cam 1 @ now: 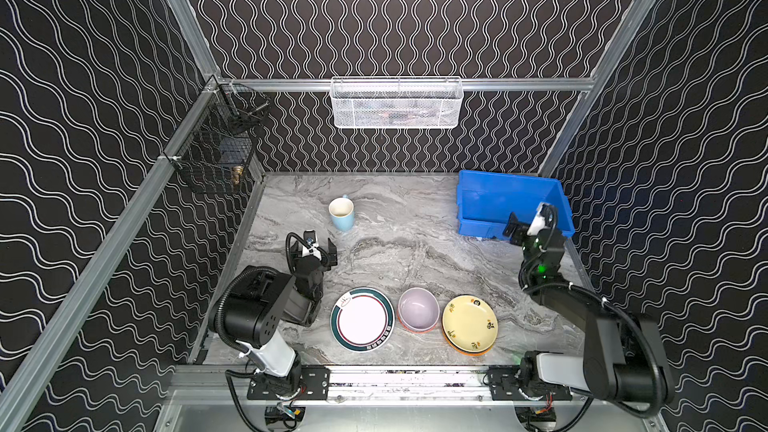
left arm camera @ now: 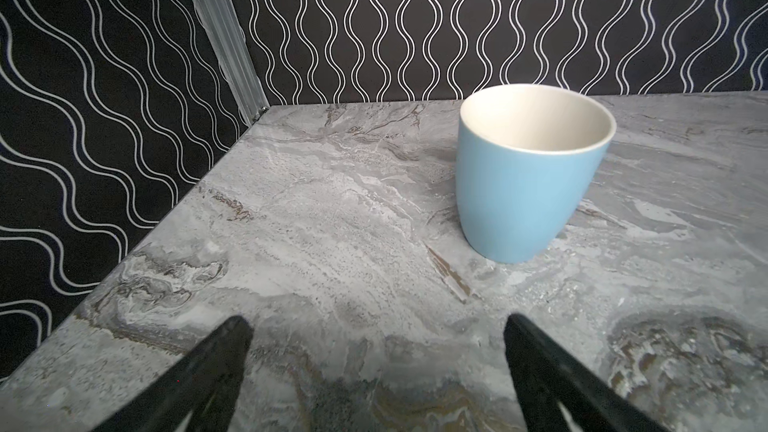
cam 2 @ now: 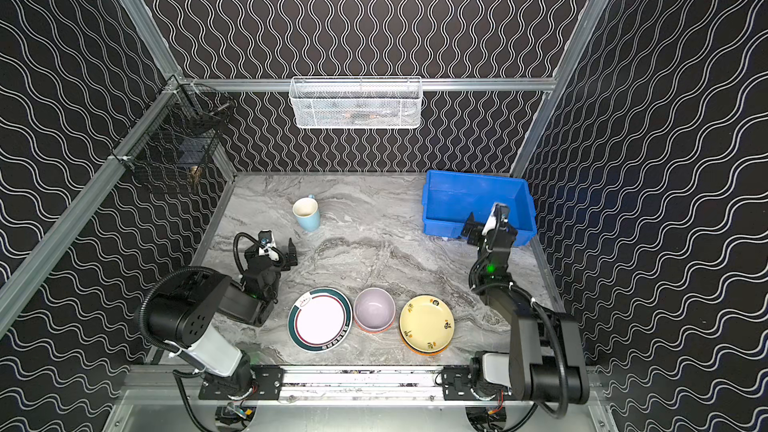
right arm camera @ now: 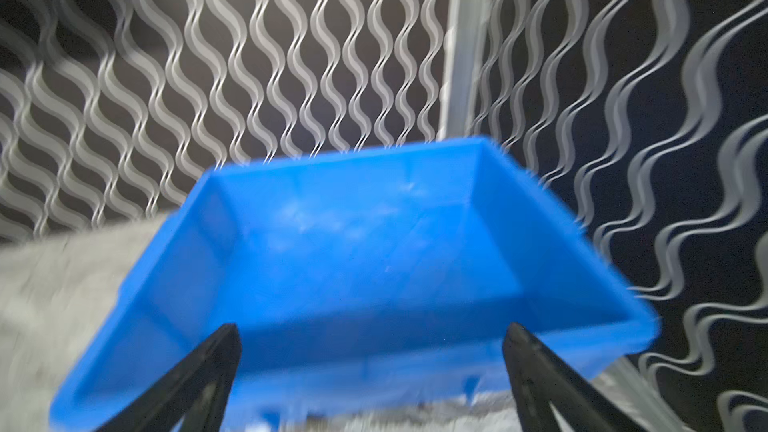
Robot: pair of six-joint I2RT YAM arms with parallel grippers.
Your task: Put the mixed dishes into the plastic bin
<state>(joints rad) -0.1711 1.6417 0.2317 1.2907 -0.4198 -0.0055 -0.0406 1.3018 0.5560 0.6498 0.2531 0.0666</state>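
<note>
Both top views look steeply down from high above the near edge of the counter (cam 1: 395, 243) and face the back wall (cam 1: 395, 27). Set side by side, they share nearly the whole scene, with only a slight sideways shift between them, and both take in the plastic bin (cam 2: 478, 197) at the far right. The left wrist camera rides low behind the left gripper (left arm camera: 376, 322) and looks across the counter toward its far left corner, close to the pale blue mug (left arm camera: 528, 176), which both top views also show. The right wrist camera looks past the right gripper (right arm camera: 370, 328) down into the bin from close by, its picture blurred
</note>
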